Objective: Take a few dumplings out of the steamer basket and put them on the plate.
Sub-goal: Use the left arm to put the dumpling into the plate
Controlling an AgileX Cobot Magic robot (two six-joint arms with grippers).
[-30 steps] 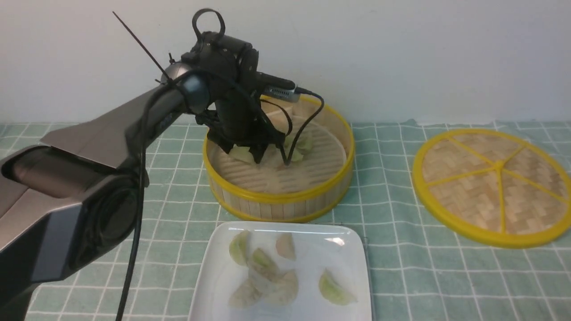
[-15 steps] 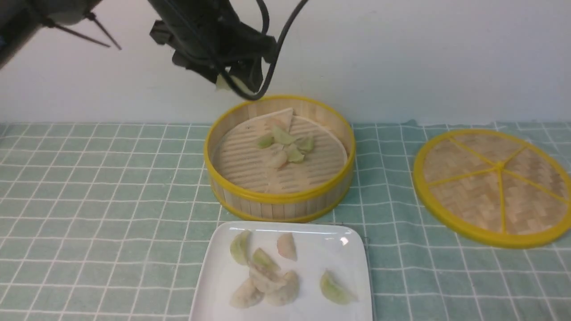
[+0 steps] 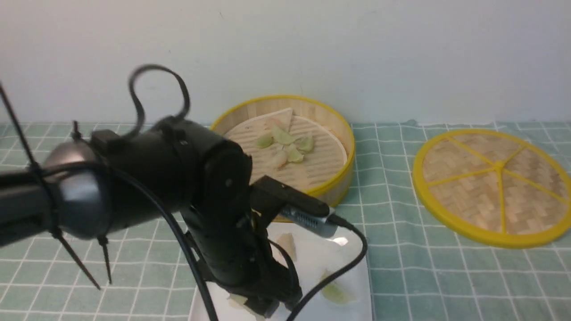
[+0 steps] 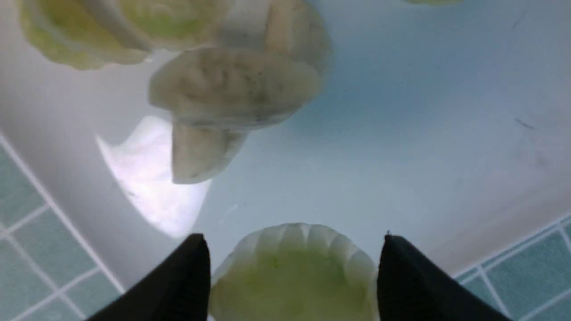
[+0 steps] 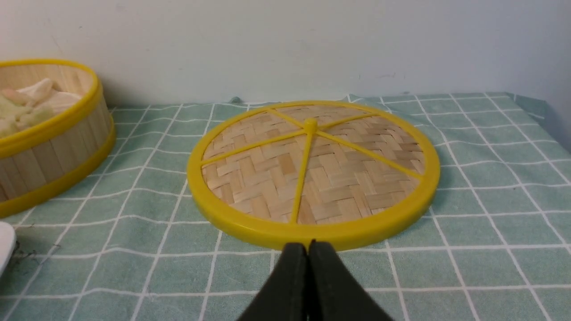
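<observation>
My left gripper (image 3: pixel 267 307) is low over the near left part of the white plate (image 3: pixel 352 285). In the left wrist view its fingers (image 4: pixel 292 238) stand apart, shut on a pale green dumpling (image 4: pixel 292 276) that fills the gap between them. Just above the plate (image 4: pixel 424 133), beige and green dumplings (image 4: pixel 232 89) lie ahead of it. The arm hides most of the plate in the front view; a beige dumpling (image 3: pixel 286 245) and a green one (image 3: pixel 332 292) show. The steamer basket (image 3: pixel 339 178) holds several dumplings (image 3: pixel 285 142). My right gripper (image 5: pixel 308 244) is shut and empty.
The flat woven lid (image 3: pixel 490 187) lies on the green checked cloth at the right; it fills the right wrist view (image 5: pixel 312 174), just beyond the right fingertips. The basket's wall (image 5: pixel 53 147) and a plate corner (image 5: pixel 4 240) show there too. A white wall stands behind.
My left arm lifted a green dumpling out of the basket, carried it high, then came down and toward me over the plate. The basket's dumplings are uncovered again.
</observation>
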